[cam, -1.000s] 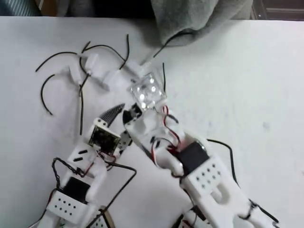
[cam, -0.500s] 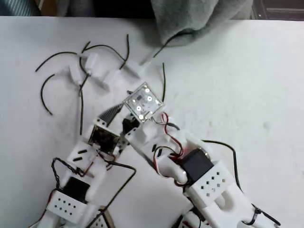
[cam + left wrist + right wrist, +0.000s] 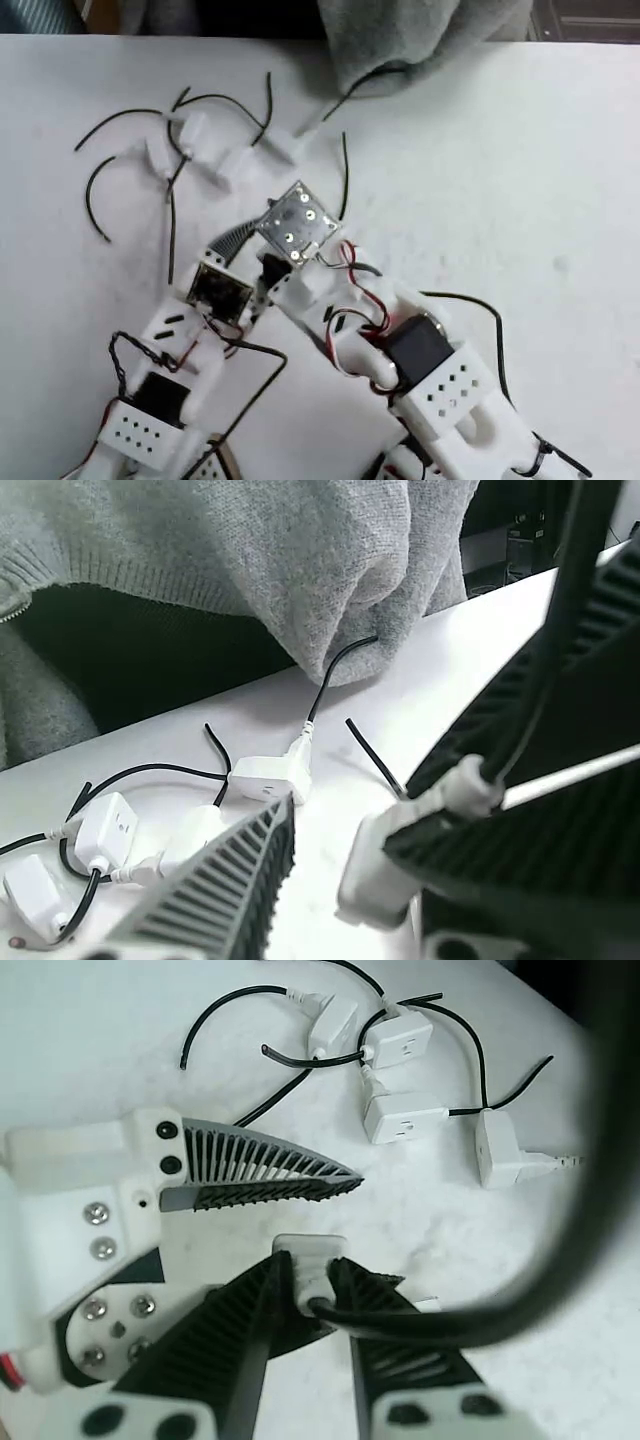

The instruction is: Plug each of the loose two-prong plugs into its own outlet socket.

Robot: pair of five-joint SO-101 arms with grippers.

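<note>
My right gripper is shut on a white two-prong plug whose black cord curves away past the camera. In the high view this gripper hovers well above mid-table, close beside my left gripper. The left gripper is open with nothing gripped, and one ribbed finger points across just beyond the held plug. Its ribbed finger stands next to the held plug. Several white outlet sockets and plugs with short black cords lie farther back; one socket face shows its slots.
A grey knitted cloth lies over the table's far edge, and a cord's end lies over it. Loose black cord ends curl at the far left. The right half of the white table is bare.
My right arm has drawn back toward the near side with the plug in its gripper, ending close to the left gripper. The left arm has stayed still.
</note>
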